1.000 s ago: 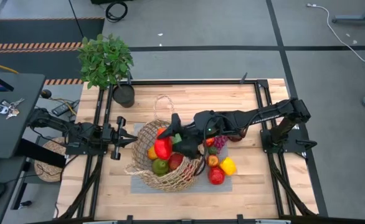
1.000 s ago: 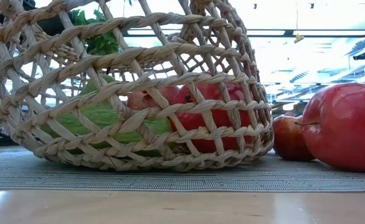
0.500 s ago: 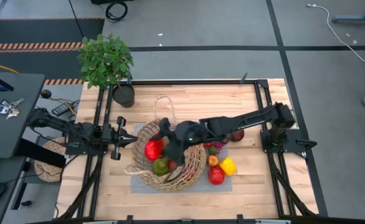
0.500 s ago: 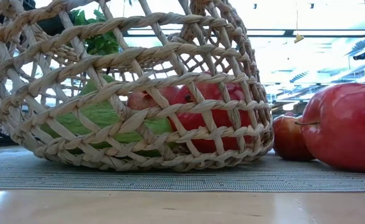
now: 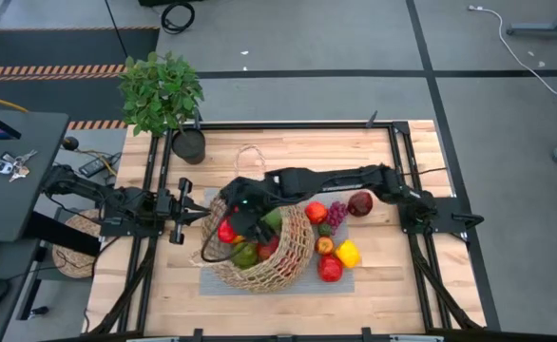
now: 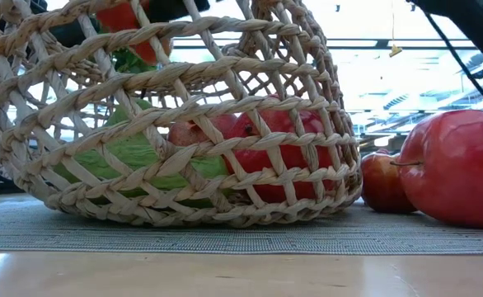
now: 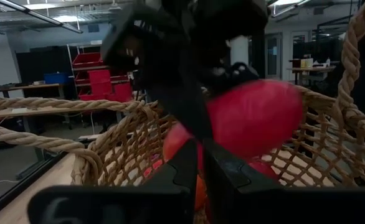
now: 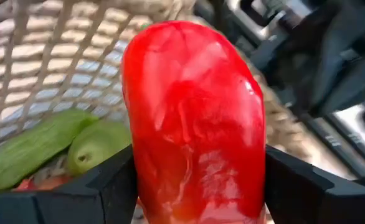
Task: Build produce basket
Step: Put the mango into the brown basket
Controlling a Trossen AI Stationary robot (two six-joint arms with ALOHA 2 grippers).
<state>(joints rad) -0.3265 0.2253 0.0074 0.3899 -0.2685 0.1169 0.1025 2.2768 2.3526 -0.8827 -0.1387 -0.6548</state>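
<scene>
Right wrist view: red pepper [image 8: 195, 118] clamped in the right claw [image 5: 229, 228].
It hangs over the basket [image 5: 288, 261], above the produce inside, probably for dropping; closed left claw [image 5: 185, 211] waits beside the rim.

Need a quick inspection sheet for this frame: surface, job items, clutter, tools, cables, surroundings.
Surface: wooden table, grey mat under the work.
Job's things: wicker basket partly filled; red pepper in transit; seven loose pieces beside it, including grapes and red apple.
Clutter: potted plant at far corner.
Tools: right tool over the basket, shut on red pepper; left tool shut beside the basket's rim.
Cables: white lead on floor.
Surroundings: keys on side desk.
</scene>
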